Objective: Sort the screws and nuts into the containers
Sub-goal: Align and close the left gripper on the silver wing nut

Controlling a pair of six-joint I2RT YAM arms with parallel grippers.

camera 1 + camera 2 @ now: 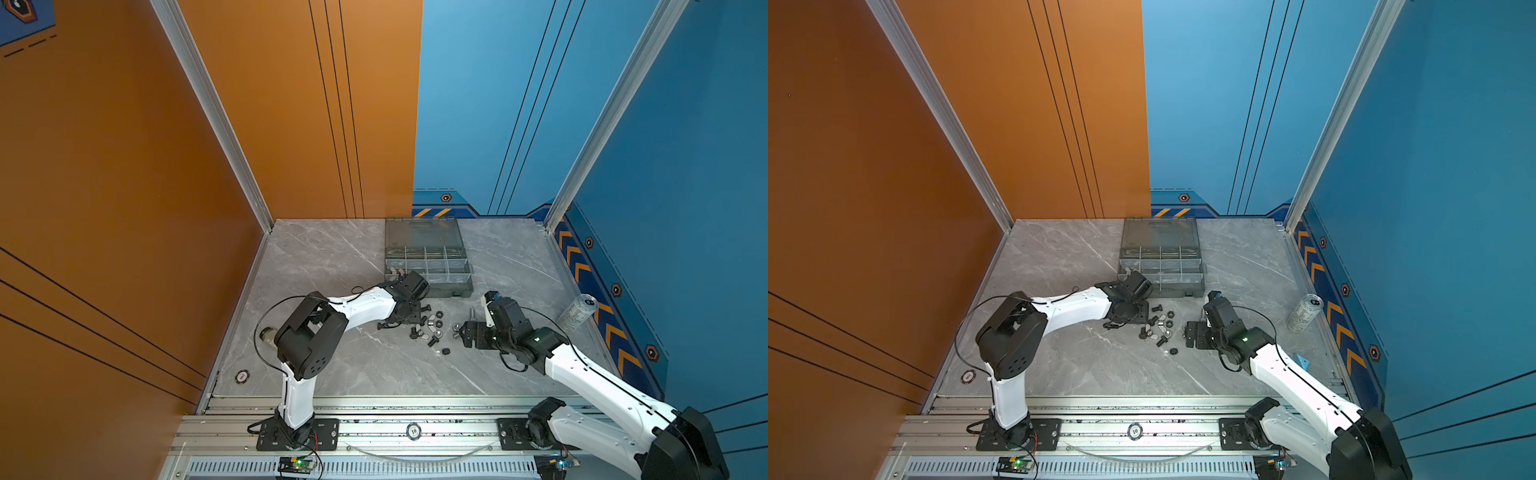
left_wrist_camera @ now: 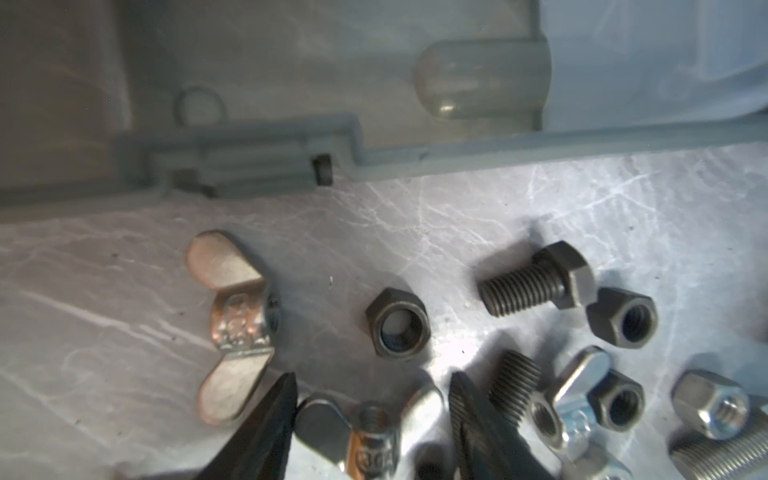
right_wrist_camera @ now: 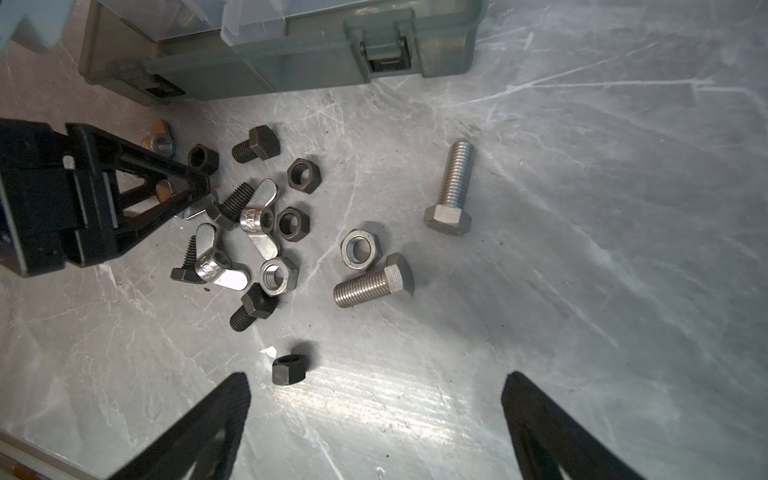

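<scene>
Loose screws and nuts lie in a pile in front of the grey organizer box, whose lid is open over its containers. My left gripper is down at the pile's left edge, jaws half open on either side of a silver wing nut lying on the table. Near it lie another wing nut, a black nut and a black screw. My right gripper hovers wide open and empty right of the pile, with a black nut by one finger. Two silver screws lie ahead of it.
A silver drink can stands near the right wall. One poker chip lies at the table's front left corner and another on the front rail. Orange and blue walls close in the left, back and right.
</scene>
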